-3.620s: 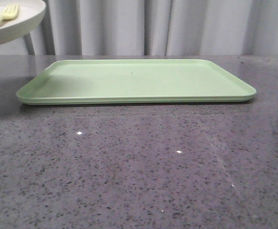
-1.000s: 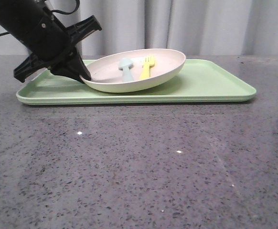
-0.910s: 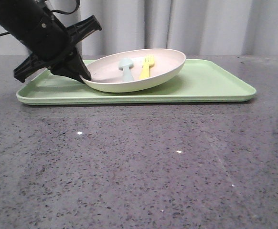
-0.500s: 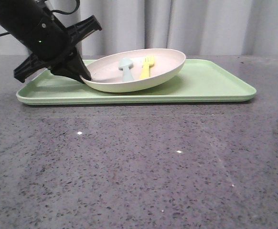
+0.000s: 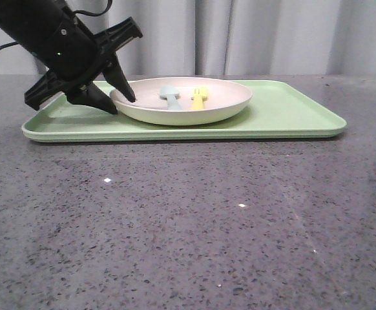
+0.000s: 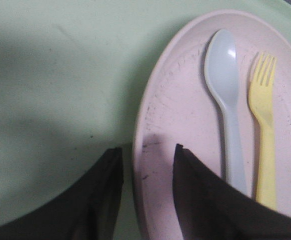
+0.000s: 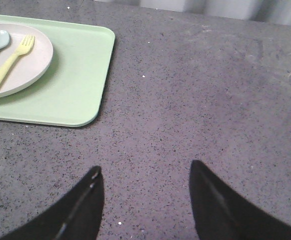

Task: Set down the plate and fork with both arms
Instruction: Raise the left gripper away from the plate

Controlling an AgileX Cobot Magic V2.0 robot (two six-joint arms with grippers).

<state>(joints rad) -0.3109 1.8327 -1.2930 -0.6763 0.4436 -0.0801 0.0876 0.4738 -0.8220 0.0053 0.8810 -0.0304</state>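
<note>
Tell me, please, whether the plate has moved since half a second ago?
Yes. The plate was tilted, its right edge raised above the tray; now it lies flat on it, with the left gripper's fingers open.

I can read no words, labels, brand marks, numbers or signs anywhere in my views; nothing in front of me carries any legible writing at all.

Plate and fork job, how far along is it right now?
Done: the plate sits flat on the green tray, with the yellow fork and a blue spoon lying in it. In hand: the left gripper is open, fingers either side of the plate's rim. Left: lifting the fork out, with the right gripper open over bare table.
</note>
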